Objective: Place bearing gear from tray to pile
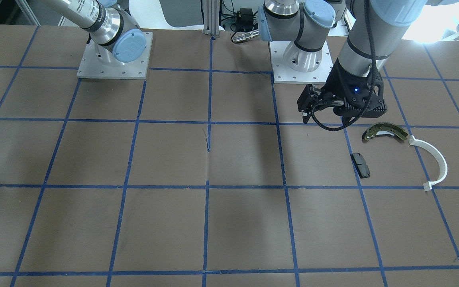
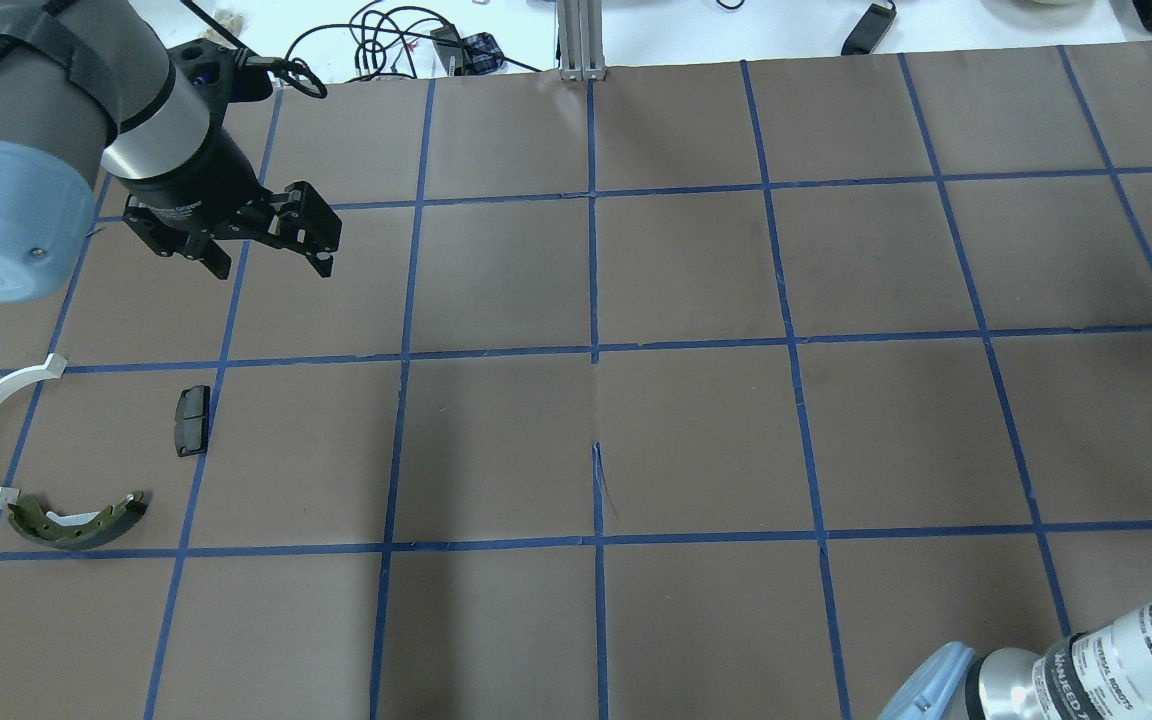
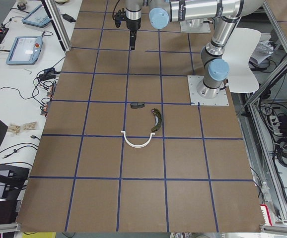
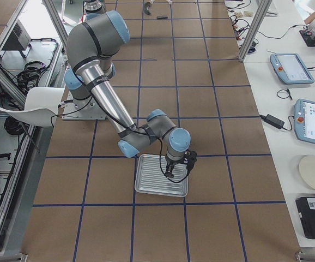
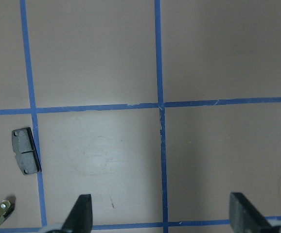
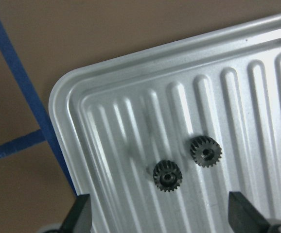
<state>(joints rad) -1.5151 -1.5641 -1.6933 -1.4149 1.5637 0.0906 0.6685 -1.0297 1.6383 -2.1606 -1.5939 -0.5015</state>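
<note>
The right gripper [image 6: 162, 213] hung spread wide and empty over the tray [image 6: 62, 102], the nearer gear [image 6: 167, 175] just ahead between its fingers [image 6: 81, 214], a second gear [image 6: 205, 151] close beyond. Closing there could nudge or pinch both, or skid one along the ridges.

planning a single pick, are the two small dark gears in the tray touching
Apart: right wrist view shows bare silvery ridged tray between the lower-left small dark gear and the upper-right gear.

arms [image 4: 109, 105]: silver-grey tubes, pale blue joint caps [image 1: 130, 46] | left gripper [image 2: 273, 262]: black, blue LED [image 1: 356, 90], braided black cable [image 1: 329, 126]
</note>
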